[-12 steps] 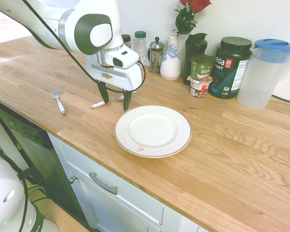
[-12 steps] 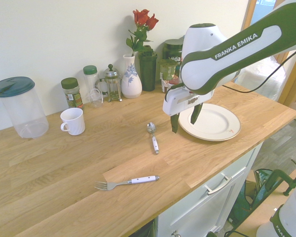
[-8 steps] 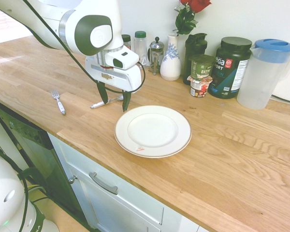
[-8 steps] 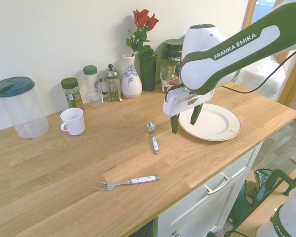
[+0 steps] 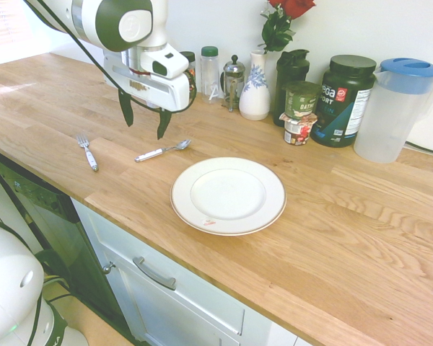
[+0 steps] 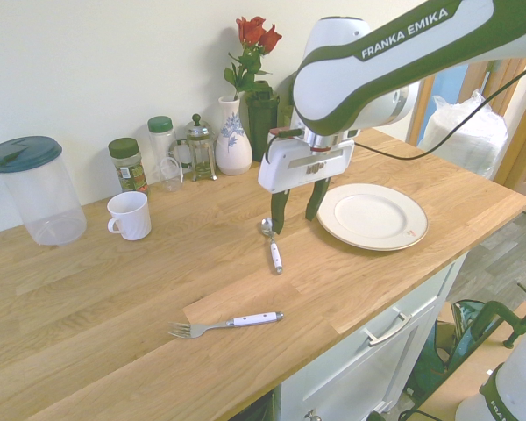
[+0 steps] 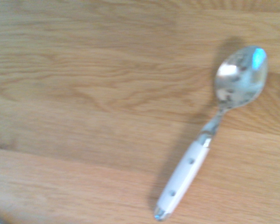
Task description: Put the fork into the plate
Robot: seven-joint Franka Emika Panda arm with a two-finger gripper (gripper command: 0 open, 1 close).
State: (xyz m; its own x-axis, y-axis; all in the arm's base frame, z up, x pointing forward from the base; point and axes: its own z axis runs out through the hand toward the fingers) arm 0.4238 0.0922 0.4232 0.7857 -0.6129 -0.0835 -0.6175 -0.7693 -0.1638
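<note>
- Since the earlier frames the gripper [image 5: 145,122] has lifted and swung away from the plate's [image 5: 228,195] edge; it now hangs over the spoon [image 5: 163,150], toward the fork's side of the surface [image 5: 346,238].
- Leftmost in the first exterior view lies the fork [image 5: 87,151], flat on the wood near the front edge, well apart from the plate, with the spoon between them.
- Its long axis runs roughly front to back across the surface: tines point toward the back wall, handle toward the front edge. In that view the handle looks white; in the second exterior view [image 6: 224,323] it looks white too.
- Next comes the spoon, filling the wrist view [image 7: 213,127], bowl up, untouched.
- Jaws are spread wide and carry nothing.
- Judged step: the reach toward the fork, grasp not yet begun.
- Next move calls for travelling on past the spoon, turning the jaws across the slim handle, then descending low, since the fork lies flat.
- Rightmost, the plate sits bare.
</note>
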